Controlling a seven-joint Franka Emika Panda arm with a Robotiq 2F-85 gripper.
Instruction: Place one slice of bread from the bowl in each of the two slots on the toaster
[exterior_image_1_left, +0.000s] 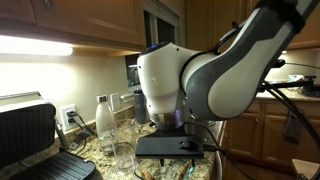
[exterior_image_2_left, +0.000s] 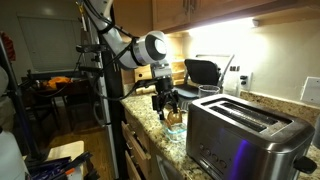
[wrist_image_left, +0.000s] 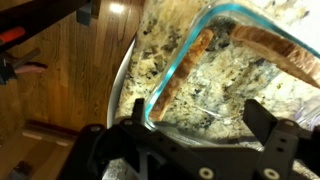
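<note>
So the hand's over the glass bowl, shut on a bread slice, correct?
No. The hand is over the glass bowl but open and empty: the wrist view shows its fingers apart, the bread lying in the bowl.

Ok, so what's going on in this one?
The arm's gripper hangs open over the glass bowl on the granite counter, holding nothing. Bread slices lie in the bowl. The toaster stands nearby with no bread showing in its slots, so no slice is placed yet.
</note>
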